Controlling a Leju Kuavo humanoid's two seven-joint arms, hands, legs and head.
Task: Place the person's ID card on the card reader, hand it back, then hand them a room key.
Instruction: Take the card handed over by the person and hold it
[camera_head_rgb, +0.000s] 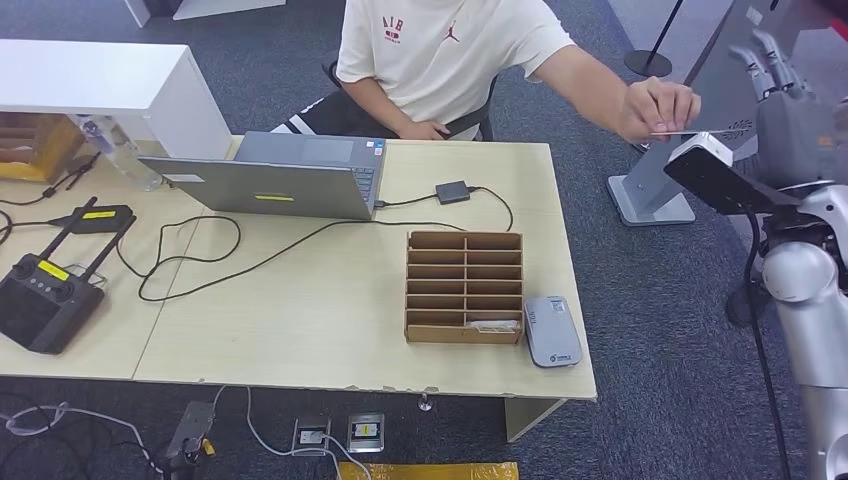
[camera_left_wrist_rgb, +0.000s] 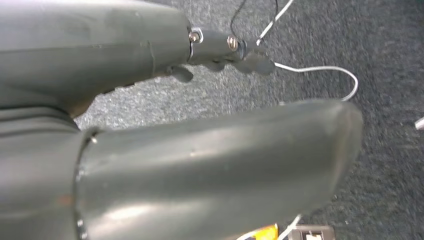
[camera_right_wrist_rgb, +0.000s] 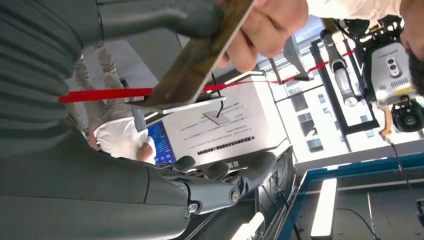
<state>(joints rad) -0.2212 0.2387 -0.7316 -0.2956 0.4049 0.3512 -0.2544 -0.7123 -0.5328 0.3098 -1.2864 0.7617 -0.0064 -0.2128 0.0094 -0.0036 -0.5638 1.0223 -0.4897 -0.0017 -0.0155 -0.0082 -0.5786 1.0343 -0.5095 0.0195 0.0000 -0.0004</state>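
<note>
Pale wood desk on dark grey carpet, carrying laptop, cardboard slot rack and grey card reader at 5 o'clock. ID card at 2 o'clock, pinched by person's hand, beside right hand, fingers spread wide. Left hand over carpet, holding nothing, fingers partly curled.

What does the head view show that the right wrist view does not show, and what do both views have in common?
Head view alone: the wooden table with a laptop, a slotted card box, a grey card reader beside the box, and a black remote controller.

Right wrist view alone: a red barrier tape and a white sign with text behind the hands.

Both: the person's hand holding the ID card out at the robot's raised right hand.
</note>
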